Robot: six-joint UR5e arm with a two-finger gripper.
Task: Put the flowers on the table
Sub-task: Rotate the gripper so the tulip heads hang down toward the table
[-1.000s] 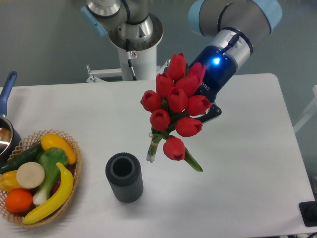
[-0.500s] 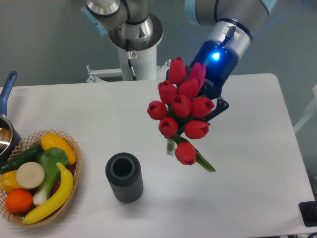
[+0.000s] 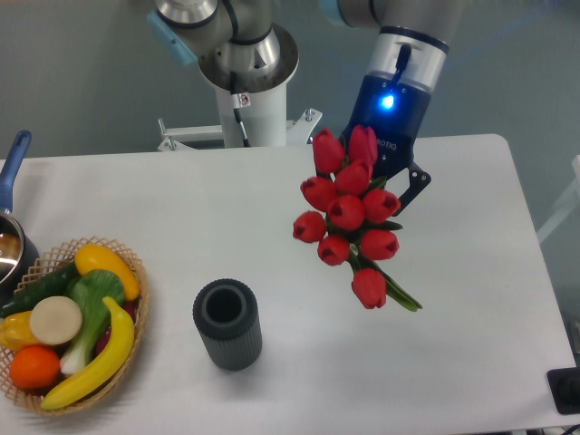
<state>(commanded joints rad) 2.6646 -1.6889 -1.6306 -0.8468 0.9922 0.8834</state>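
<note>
The flowers (image 3: 349, 213), a bunch of red tulips with green leaves, hang in the air above the right half of the white table (image 3: 471, 299). My gripper (image 3: 391, 192) is shut on the bunch's stems from behind. The blooms hide its fingertips and the stem ends. One dark finger link shows at the right of the bunch. The blue wrist with its lit LED stands above the bunch, near the table's far edge.
A dark grey ribbed vase (image 3: 227, 323) stands upright at front centre, left of the bunch. A wicker basket (image 3: 136, 281) of toy fruit and vegetables sits at the front left. A pot with a blue handle (image 3: 11, 172) is at the left edge. The robot base (image 3: 245, 82) stands behind.
The gripper has carried the flowers to the right, away from the vase. The wrist has turned more upright and the bunch has swung with it.
</note>
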